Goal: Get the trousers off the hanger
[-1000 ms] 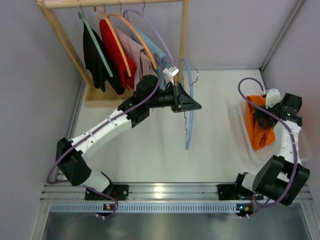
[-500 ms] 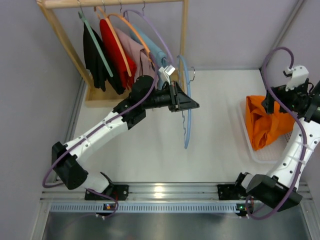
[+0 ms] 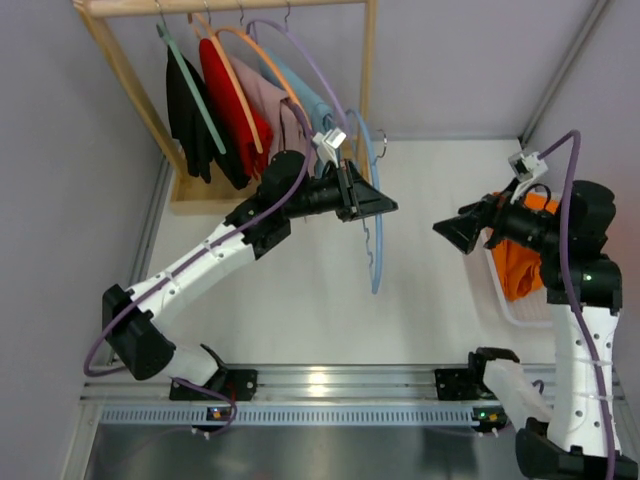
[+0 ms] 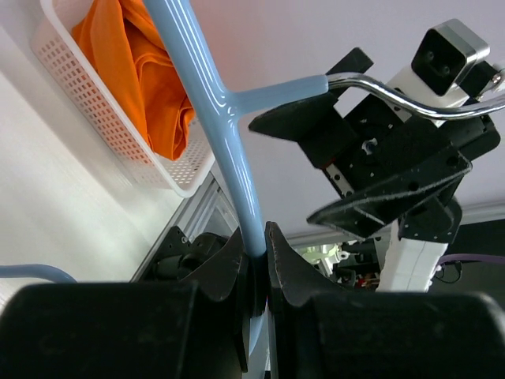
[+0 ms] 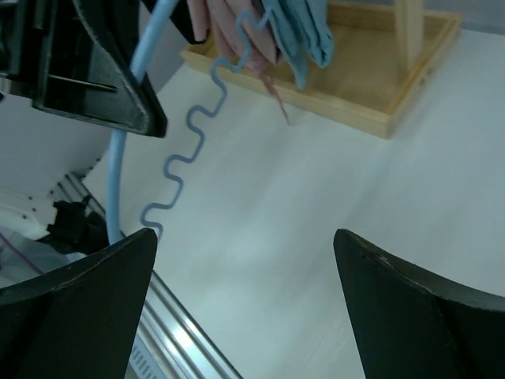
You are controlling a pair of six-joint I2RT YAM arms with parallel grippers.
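Hanger (image 3: 378, 268) is clamped in left pincer (image 3: 390, 207). Right pincer (image 3: 448, 230) is held wide open, empty, at hanger's 3 o'clock. Trousers (image 3: 516, 272) are seen in basket (image 3: 500, 298).

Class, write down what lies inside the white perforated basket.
The orange trousers lie bunched inside the basket. The basket floor beneath them is covered, so anything lying underneath cannot be seen.

wooden rack (image 3: 370, 60) | red garment (image 3: 235, 110), black garment (image 3: 185, 115) hanging | white basket (image 4: 110, 134)
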